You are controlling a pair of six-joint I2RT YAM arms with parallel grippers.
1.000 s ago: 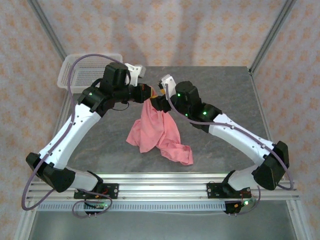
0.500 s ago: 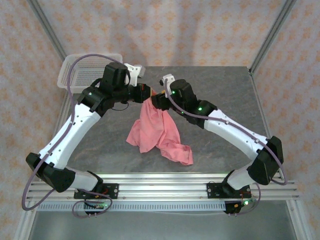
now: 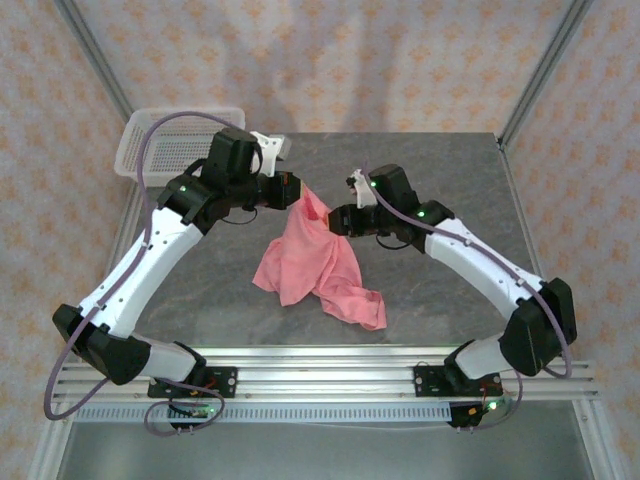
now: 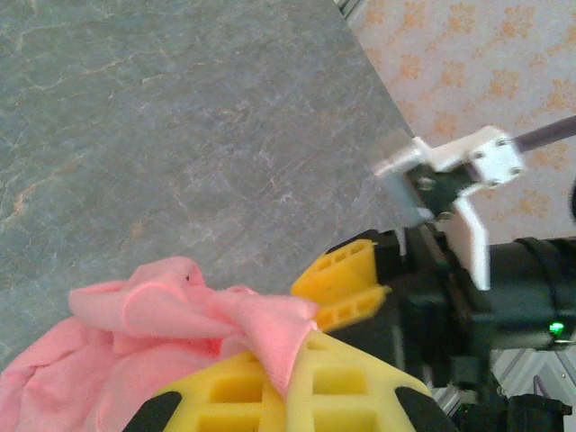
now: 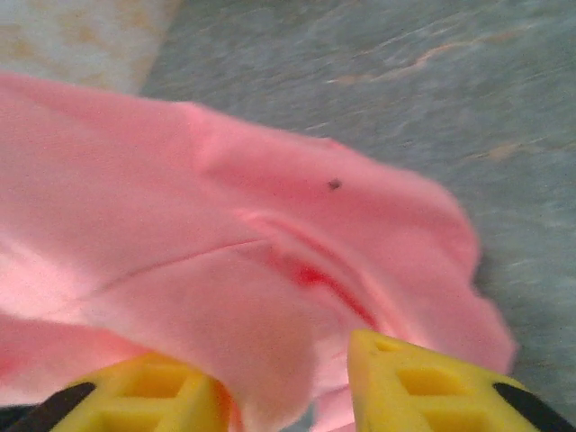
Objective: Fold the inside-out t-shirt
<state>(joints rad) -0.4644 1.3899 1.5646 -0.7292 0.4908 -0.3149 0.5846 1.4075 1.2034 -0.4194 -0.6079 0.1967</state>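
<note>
The inside-out t-shirt point(image 3: 312, 262) is a salmon-pink bunch. Its top hangs from my left gripper point(image 3: 297, 190) and its lower part lies crumpled on the grey table point(image 3: 440, 180). In the left wrist view the yellow fingers point(image 4: 360, 382) are shut on a fold of the t-shirt point(image 4: 180, 310). My right gripper point(image 3: 334, 218) is at the shirt's upper right edge. In the right wrist view its fingers point(image 5: 423, 382) stand apart, with a loose fold of the t-shirt point(image 5: 252, 270) hanging between them.
A white mesh basket point(image 3: 150, 150) sits at the table's back left corner, behind the left arm. The metal frame posts rise at the back corners. Bare tabletop lies to the right of the shirt and behind both grippers.
The right gripper has drawn away from the left gripper, to the right and nearer, and its jaws have narrowed. The left gripper has kept its hold and place.
</note>
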